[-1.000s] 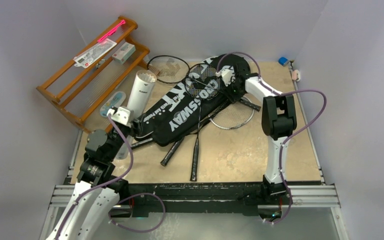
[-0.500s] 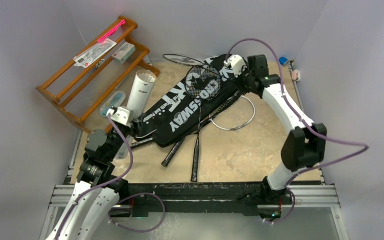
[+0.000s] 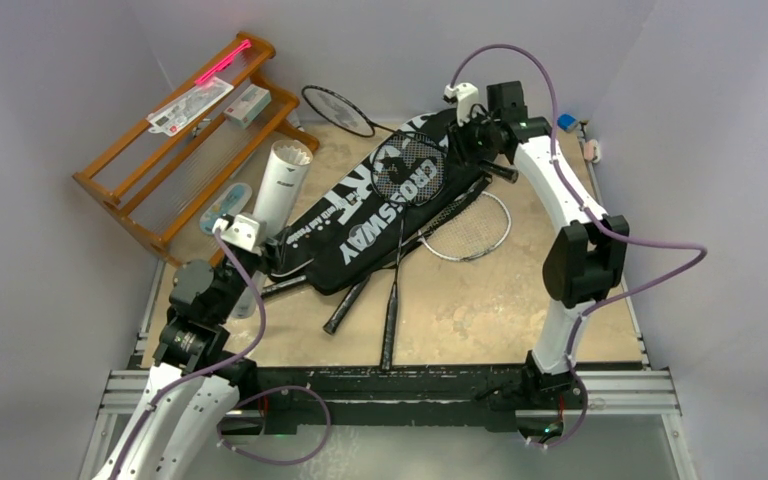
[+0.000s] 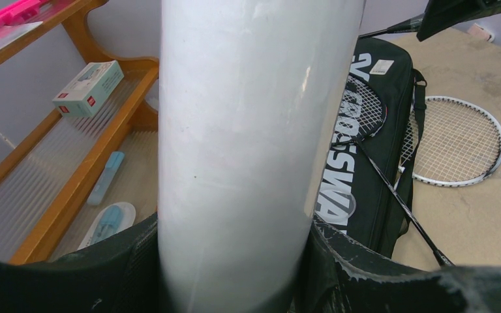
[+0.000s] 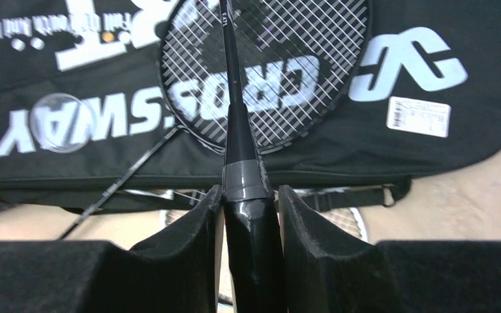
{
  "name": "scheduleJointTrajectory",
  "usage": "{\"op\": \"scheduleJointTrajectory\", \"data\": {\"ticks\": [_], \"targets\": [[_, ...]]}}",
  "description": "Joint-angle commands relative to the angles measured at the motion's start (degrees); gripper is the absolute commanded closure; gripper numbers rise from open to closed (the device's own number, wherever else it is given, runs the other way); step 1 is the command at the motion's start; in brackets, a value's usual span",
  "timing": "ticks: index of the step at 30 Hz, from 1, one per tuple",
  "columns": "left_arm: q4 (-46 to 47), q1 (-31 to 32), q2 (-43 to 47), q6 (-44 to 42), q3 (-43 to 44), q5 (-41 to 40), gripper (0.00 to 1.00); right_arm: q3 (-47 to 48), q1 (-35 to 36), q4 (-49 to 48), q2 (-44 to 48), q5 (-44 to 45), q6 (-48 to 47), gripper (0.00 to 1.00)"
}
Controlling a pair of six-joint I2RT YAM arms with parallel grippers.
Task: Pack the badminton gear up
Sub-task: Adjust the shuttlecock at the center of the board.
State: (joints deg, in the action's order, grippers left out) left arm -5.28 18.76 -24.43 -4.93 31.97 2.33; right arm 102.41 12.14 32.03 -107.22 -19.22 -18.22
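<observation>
Ends of white tube [image 4: 235,143] beyond left wrist view's frame edges

A mottled tan stone-look worktop [image 3: 470,310] is occupied by a black racket-shaped fabric cover [image 3: 360,240]. A white-framed racket [image 3: 482,236] is laid partly under it, and two black racket handles [image 3: 390,322] are seen protruding beneath it towards the near edge.

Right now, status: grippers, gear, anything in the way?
Left gripper shut on white tube. Right gripper shut on black racket handle, shaft over the CROSSWAY cover. Another racket lies on that cover, white racket partly under it.
</observation>
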Motion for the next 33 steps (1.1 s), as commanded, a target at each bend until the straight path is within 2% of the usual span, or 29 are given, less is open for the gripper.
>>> {"op": "scheduleJointTrajectory", "data": {"ticks": [1,9,18,22,27,33], "targets": [[3.43,-0.40,0.76,0.73,-0.06,0.06,0.61,6.24,-1.20,-2.80,-0.24,-5.88,8.80,1.00],[3.43,-0.40,0.81,0.62,-0.06,0.13,0.61,8.15,-4.45,-5.85,-0.66,-11.52,17.68,1.00],[3.52,-0.40,0.62,0.63,-0.06,0.23,0.61,12.63,-5.22,-8.75,-3.25,-19.40,17.36,1.00],[3.44,-0.45,0.61,0.58,-0.06,0.18,0.61,17.71,-5.20,-10.41,-7.51,-23.57,17.59,1.00],[3.34,-0.48,0.39,0.53,-0.06,0.18,0.61,17.39,-4.85,-17.32,-10.46,-26.94,15.68,1.00],[3.43,-0.49,-0.34,0.44,0.07,0.41,0.61,25.79,-4.68,-17.15,-19.01,-31.14,14.66,1.00]]}}
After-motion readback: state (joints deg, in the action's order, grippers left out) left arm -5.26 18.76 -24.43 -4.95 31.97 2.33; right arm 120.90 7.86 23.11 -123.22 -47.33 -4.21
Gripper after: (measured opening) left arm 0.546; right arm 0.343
